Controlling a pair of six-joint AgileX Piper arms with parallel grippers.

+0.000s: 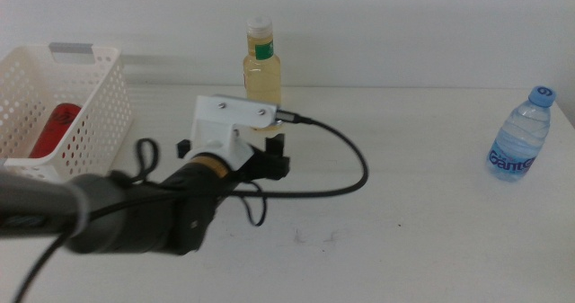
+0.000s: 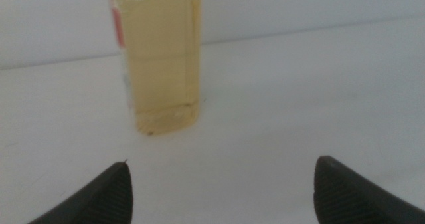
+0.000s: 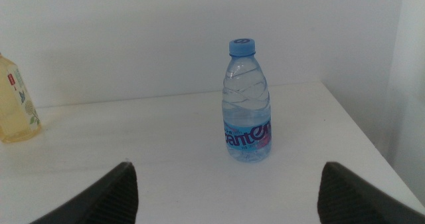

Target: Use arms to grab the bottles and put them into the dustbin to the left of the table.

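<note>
water bottle [image 3: 248, 104] label — partly readable, "anten" and "Gant" visible, nothing else legible

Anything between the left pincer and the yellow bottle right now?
No. In the left wrist view only bare white table separates the open left pincer from the yellow bottle.

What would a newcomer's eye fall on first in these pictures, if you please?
First, the thick black left arm reaching in from the left side, its open tool just short of the upright bottle of yellow liquid at the back of the table. Next, the blue-capped water bottle standing alone near the right edge, and the white basket at far left with a red can already inside.
</note>
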